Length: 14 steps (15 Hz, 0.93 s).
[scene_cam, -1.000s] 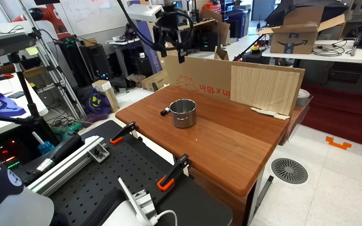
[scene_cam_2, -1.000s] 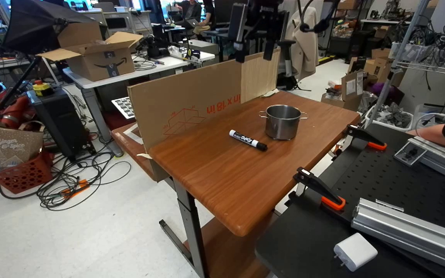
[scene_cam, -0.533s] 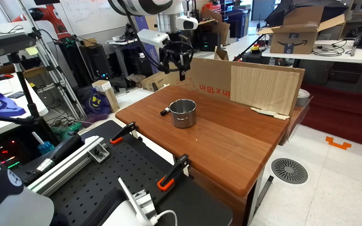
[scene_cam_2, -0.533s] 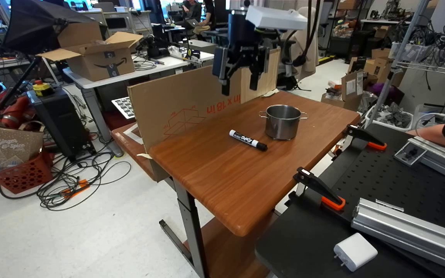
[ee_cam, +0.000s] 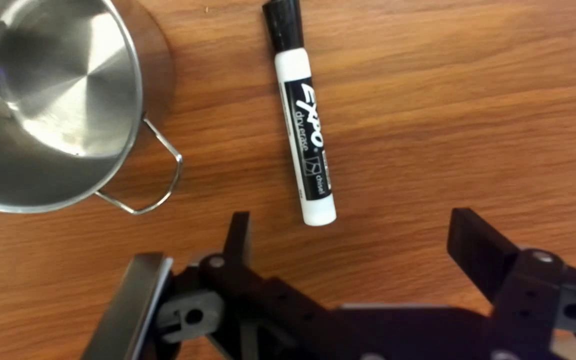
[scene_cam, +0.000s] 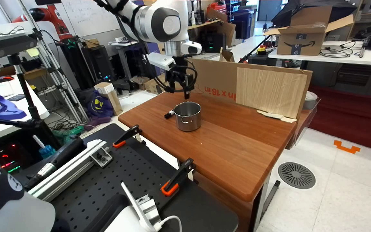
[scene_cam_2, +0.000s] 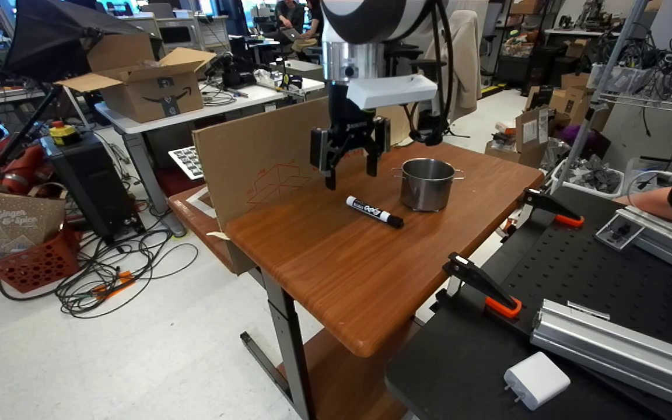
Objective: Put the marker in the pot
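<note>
The black-and-white marker [ee_cam: 306, 135] lies flat on the brown table, its black cap toward the top of the wrist view. It also shows in an exterior view [scene_cam_2: 374, 212]; elsewhere the pot hides part of it [scene_cam: 169, 114]. The silver metal pot [scene_cam_2: 427, 185] stands upright beside the marker, with thin wire side handles; it shows at the left of the wrist view [ee_cam: 63, 95]. I see no marker in its visible inside. My gripper [scene_cam_2: 352, 178] points down above the table, open and empty. In the wrist view its fingers stand wide apart [ee_cam: 352, 214], near the marker's white end, not touching it.
A cardboard panel [scene_cam_2: 289, 157] stands along the table's far edge. Two black-and-orange clamps [scene_cam: 179, 177] sit at the edge toward the robot's black perforated base plate [scene_cam: 114, 180]. The wooden table [scene_cam_2: 324, 256] surrounds the marker and pot.
My arm and gripper have come down from high above the table to just above the marker area, moving toward the left in an exterior view. The marker and pot have not moved.
</note>
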Available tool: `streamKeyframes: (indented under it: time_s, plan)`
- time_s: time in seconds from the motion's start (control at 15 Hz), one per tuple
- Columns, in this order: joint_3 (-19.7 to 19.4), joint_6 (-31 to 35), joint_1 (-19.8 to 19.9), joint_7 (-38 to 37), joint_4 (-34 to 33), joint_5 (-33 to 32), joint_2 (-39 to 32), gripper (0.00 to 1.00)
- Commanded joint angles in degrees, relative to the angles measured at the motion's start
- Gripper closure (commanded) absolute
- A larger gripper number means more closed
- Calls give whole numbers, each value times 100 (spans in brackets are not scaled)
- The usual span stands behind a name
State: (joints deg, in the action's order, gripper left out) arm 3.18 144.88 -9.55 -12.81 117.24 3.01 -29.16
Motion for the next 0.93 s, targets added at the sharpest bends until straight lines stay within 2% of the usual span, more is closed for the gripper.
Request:
streamKeyframes:
  time_s: [0.0, 0.4, 0.47, 0.6, 0.87]
  plan:
    - [-237, 132, -292, -379, -276, -380, -346, 0]
    - [-379, 18, -451, -569, -548, -601, -745, 0]
    - [-381, 28, -451, -549, -578, -622, -777, 25]
    - [-381, 24, -451, -530, -625, -627, -804, 34]
    - [-339, 44, -410, -495, -664, -571, -782, 66]
